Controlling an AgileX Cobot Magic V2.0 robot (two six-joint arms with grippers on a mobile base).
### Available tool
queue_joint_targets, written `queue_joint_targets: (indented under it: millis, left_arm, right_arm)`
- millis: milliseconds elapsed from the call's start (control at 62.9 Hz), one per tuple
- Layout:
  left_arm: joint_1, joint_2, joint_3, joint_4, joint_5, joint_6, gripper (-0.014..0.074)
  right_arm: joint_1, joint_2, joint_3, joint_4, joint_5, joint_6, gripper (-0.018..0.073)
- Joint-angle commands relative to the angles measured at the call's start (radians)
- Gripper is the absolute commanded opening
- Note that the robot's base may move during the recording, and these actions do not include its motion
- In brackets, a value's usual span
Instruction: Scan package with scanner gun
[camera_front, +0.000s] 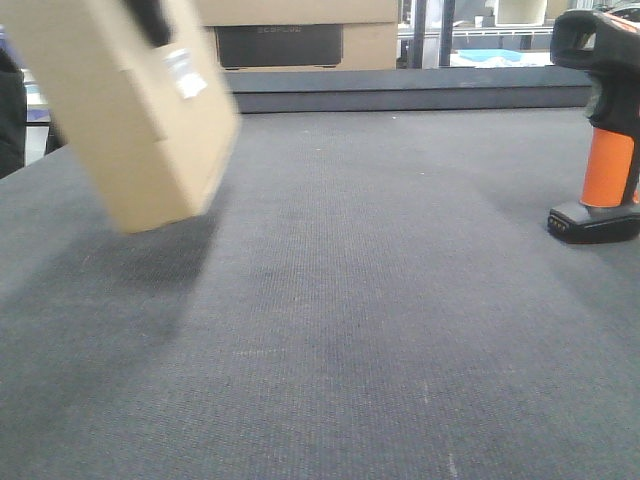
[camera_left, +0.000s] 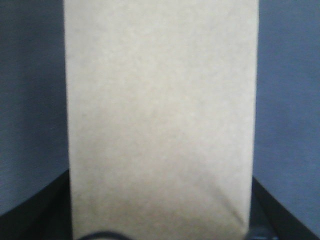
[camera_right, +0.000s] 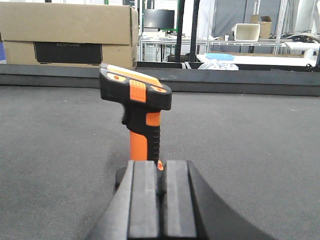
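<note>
While the package (camera_front: 130, 110) hangs tilted at upper left, clamped in the left tool (camera_left: 160, 217) above the desk (camera_front: 350, 300), the right tool (camera_right: 160, 200), pinched shut and empty just before the upright scanner gun (camera_front: 607, 170) at the frame's right edge, could topple it if advanced, though open desk separates gun and package.

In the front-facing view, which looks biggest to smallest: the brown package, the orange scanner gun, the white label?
1. package, likely nearer the camera, so nearness inflates it.
2. scanner gun, partly cut off at the edge.
3. white label on the package, clearly smallest.
</note>
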Motion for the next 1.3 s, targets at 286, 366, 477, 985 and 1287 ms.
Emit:
queue_joint_targets:
  millis: [286,366,477,985,1287]
  left_arm:
    - [-0.051,0.061,-0.006,-0.05,-0.037,-0.029,-0.0111]
    - [-0.051,0.064,-0.006,-0.071,-0.042,-0.029,-0.0111]
    - [-0.051,0.067,-0.006,-0.133,-0.077,-0.029,-0.0111]
    - [-0.062,0.079,0.013,-0.263,-0.159,-0.029,-0.0111]
    - [-0.062,0.079,0.013,-0.263,-0.149,-0.022,-0.0111]
  right_arm:
    - [0.003,-0.003,0.0,0.004,-0.022,-0.002,-0.0162]
    - [0.003,-0.003,0.0,0.004,-0.026,-0.002,-0.0162]
    - [0.003,-0.003,0.0,0.004,-0.06,-0.002,-0.0162]
    - [0.005,0.249,-0.309,-0.059,0.181,-0.002,-0.0162]
    - [0.005,0.599,-0.344,-0.057,-0.165,-0.002,-0.0162]
